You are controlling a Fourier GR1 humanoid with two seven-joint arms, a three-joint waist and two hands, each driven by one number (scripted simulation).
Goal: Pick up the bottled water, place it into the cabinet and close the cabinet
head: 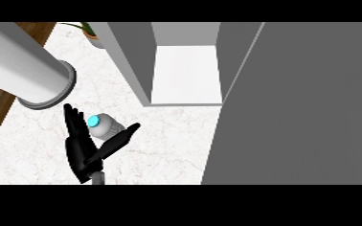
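Robot hand (79, 148) apparently cups the label-less bottled water (104, 126).

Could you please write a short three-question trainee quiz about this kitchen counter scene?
1. True or false: the cabinet stands open.
2. Which thing is nearest the robot hand? A) the potted plant B) the bottled water C) the cabinet door
3. What colour is the bottle's cap?

Key:
1. True; its pale shelf shows and the door is swung out at the right.
2. B; the bottle sits between the thumb and the straight fingers.
3. Light blue.
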